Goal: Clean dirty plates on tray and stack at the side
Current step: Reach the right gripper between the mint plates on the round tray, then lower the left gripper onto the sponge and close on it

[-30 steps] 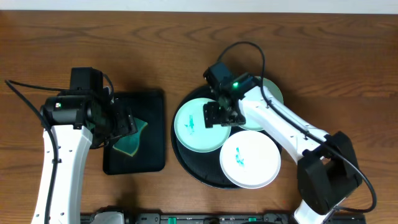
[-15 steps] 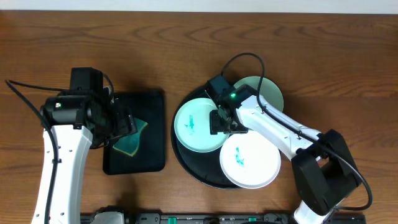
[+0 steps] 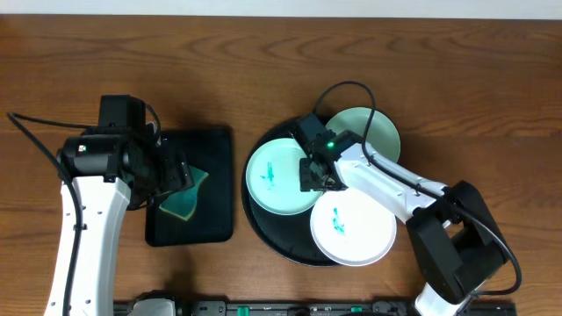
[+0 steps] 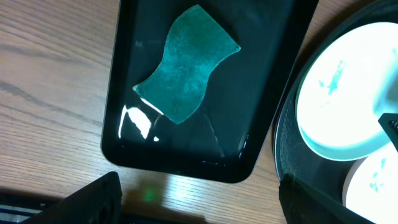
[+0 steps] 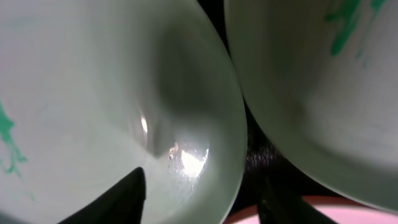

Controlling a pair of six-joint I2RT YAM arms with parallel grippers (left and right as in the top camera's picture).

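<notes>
Nearest the front, the white plate [image 3: 353, 224] lies on the round black tray [image 3: 274, 239], teal smears at its middle. Just behind it, the right fingers [image 5: 127, 199] stand apart astride the rim of the smeared mint plate [image 3: 277, 175] — one inside, one outside, not closed on it. The second mint plate [image 3: 382, 132] lies farther back. Off to the left, the left fingers [image 4: 93, 199] hang spread wide and empty over the sponge [image 4: 186, 65] in the rectangular tray [image 4: 261, 93].
</notes>
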